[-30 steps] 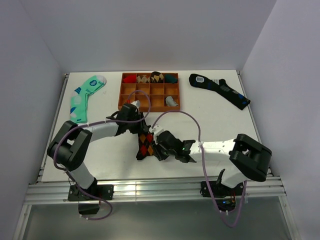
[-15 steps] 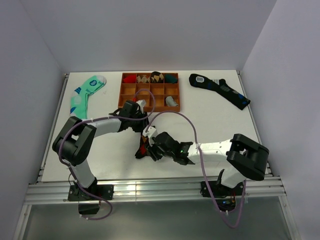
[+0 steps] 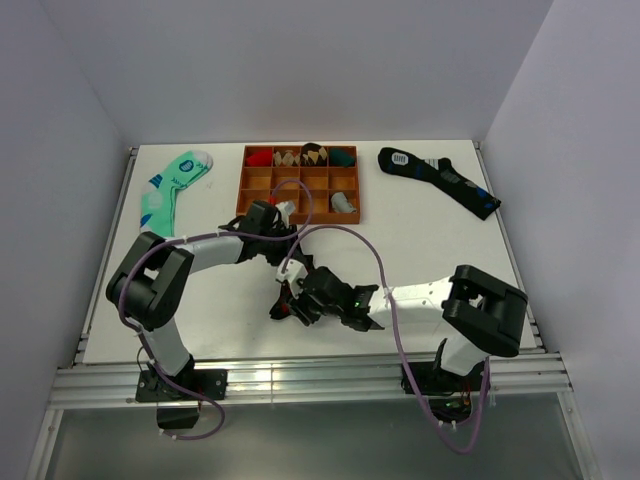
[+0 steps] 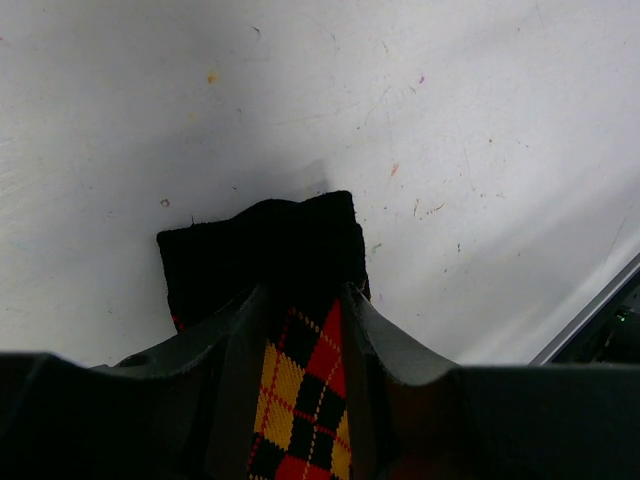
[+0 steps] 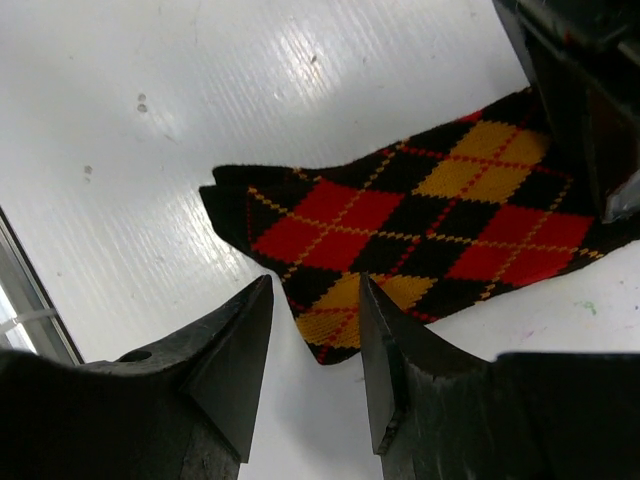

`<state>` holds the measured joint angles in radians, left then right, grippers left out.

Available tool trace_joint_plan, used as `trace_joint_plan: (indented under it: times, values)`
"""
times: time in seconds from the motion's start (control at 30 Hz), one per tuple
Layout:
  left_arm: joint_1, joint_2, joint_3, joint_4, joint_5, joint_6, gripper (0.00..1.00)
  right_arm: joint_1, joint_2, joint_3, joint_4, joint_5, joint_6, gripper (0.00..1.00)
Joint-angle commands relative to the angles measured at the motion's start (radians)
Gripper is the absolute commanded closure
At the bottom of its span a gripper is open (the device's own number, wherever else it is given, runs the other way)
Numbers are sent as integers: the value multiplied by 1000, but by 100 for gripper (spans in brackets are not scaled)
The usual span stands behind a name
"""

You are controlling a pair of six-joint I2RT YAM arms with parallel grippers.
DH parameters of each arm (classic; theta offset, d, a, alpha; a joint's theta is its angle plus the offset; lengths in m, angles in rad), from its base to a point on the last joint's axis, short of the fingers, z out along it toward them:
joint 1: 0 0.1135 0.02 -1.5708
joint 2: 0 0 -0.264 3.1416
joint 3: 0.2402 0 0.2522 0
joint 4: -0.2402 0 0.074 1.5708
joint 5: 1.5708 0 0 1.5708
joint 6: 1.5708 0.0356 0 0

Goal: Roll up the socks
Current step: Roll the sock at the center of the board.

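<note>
Compared with a second ago, the right gripper [image 5: 315, 300] is sitting further left, covering more of the argyle sock [image 5: 420, 220] in the overhead view. Its fingers [image 5: 230, 360] are standing apart above the sock's near corner, gripping nothing. The left gripper [image 4: 300, 300] is open over the other end, the plain black tip poking out beyond its fingers. The sock is lying flat on the table [image 3: 420, 230] between the two grippers, black with red and yellow diamonds and only slightly rumpled. Closing on just that corner is risking a crooked, loose roll.
</note>
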<state>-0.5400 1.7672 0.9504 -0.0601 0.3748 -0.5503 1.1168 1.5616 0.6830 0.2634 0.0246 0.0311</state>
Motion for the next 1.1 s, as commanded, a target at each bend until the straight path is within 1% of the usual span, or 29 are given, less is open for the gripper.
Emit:
trace_joint_plan:
  times: [0.0,0.23,0.4,0.67,0.73,0.87,1.07]
  values:
    - [-5,11,21,-41,18,20,59,9,-26,-36,69,-6,-17,53]
    - [-5,21,25,-43,15,20,59,14,12,-45,96,14,-20,52]
    - [-5,25,27,-47,6,18,59,52,21,-43,91,73,-20,52]
    - [-5,23,22,-41,7,13,59,66,80,-53,128,129,-19,52]
    - [-5,25,21,-40,6,13,59,78,77,-62,140,194,-19,52]
    - [-8,34,21,-38,4,15,59,89,38,-82,160,238,-20,52]
    - [-6,35,21,-38,1,16,59,90,44,-51,137,238,-49,52]
